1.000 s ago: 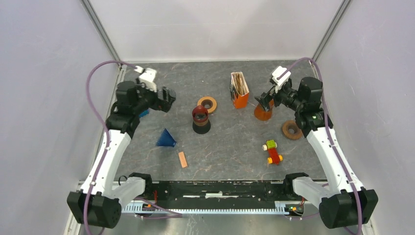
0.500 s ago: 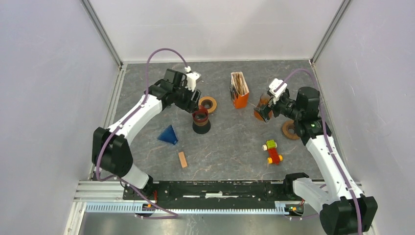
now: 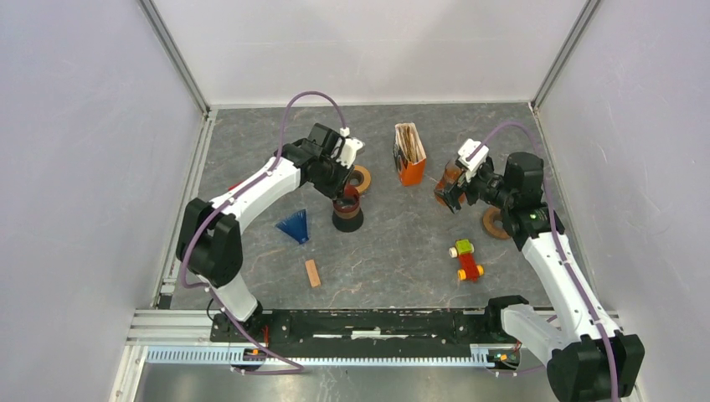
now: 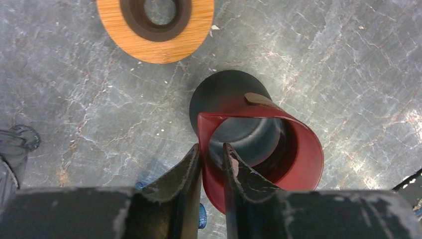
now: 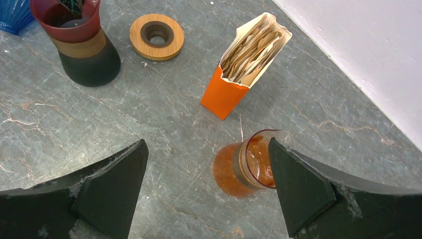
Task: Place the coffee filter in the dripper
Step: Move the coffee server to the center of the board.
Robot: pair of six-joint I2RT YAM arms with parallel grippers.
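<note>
While the left arm reached to mid-frame in the top view, the left pincer pinched the near rim wall of the red dripper, with one finger outside the cup and the other inside it. The dripper stood upright on its black base at the centre of the counter.

Count on counter:
- Drippers, 2: the red one, and an orange dripper at upper right of the top view.
- Filter holder, 1: an orange holder, upright at upper centre between the two drippers. The coffee filters stood packed in it as a paper stack.
- Wooden rings, 2: a light ring just beyond the red dripper, and a dark ring at right beside the right forearm.
- Blue ribbed cone, 1: on its side, left of the black base.
- Small wooden block, 1: lower centre.
- Toy pieces, 2: one green and one red, touching, lower right.

The right pincer was spread wide. In its wrist view the orange dripper showed between the fingers, nearer the right-hand one. Contact could not be judged.
</note>
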